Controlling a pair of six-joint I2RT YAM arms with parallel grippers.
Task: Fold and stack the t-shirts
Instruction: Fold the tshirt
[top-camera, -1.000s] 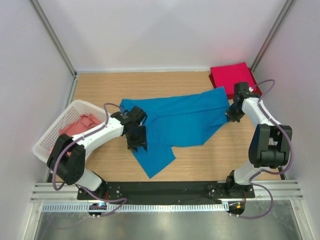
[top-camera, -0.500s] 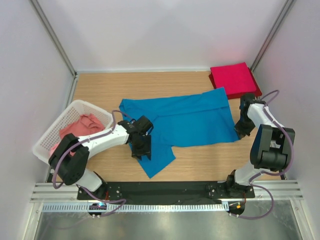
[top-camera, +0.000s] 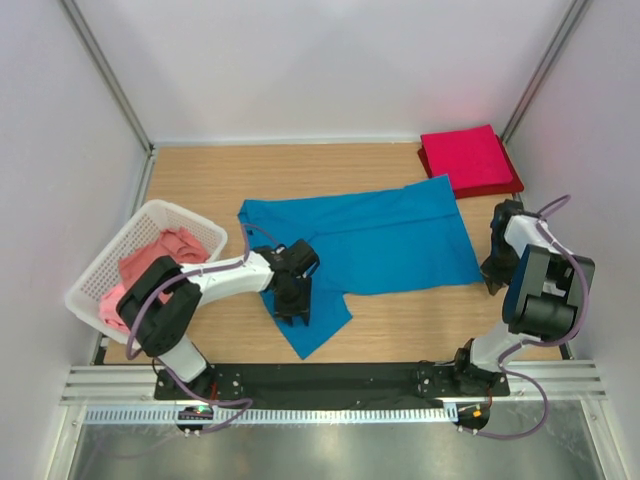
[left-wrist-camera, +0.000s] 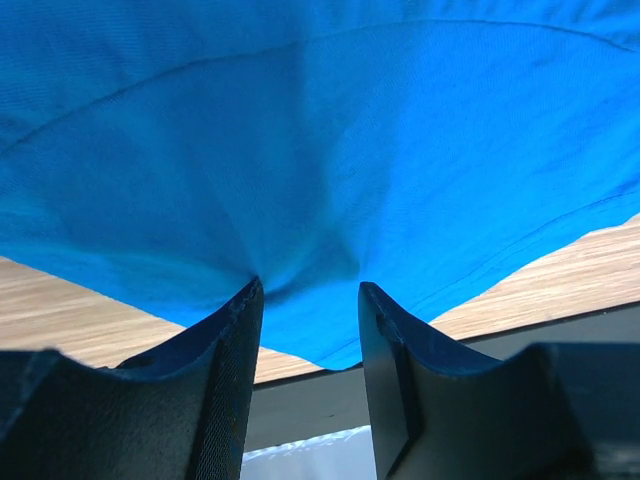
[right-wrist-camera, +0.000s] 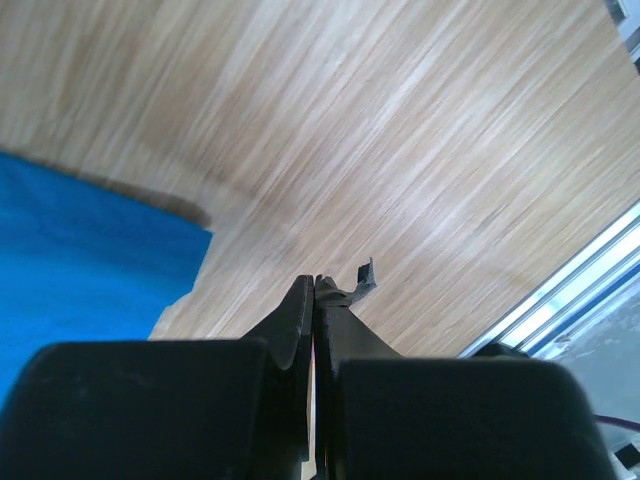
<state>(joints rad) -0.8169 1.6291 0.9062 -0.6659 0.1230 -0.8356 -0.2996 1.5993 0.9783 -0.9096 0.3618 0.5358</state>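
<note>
A bright blue t-shirt (top-camera: 380, 240) lies spread across the middle of the table, one flap reaching toward the near edge. My left gripper (top-camera: 293, 303) stands on that flap. In the left wrist view the gripper (left-wrist-camera: 308, 287) is open, its tips pressing into the blue cloth (left-wrist-camera: 320, 150), which puckers between them. My right gripper (top-camera: 494, 274) is shut and empty over bare wood, just right of the shirt's near right corner (right-wrist-camera: 80, 250). A folded crimson red t-shirt (top-camera: 468, 160) lies at the back right. Salmon pink t-shirts (top-camera: 160, 255) lie in the basket.
The white lattice basket (top-camera: 150, 208) stands at the left edge of the table. A black mounting rail (top-camera: 330, 378) runs along the near edge. Grey walls with metal posts close in the back and both sides.
My right gripper has come away from the shirt's right edge and moved nearer, off the cloth; that side now lies flat. My left gripper has slid right and nearer along the shirt.
</note>
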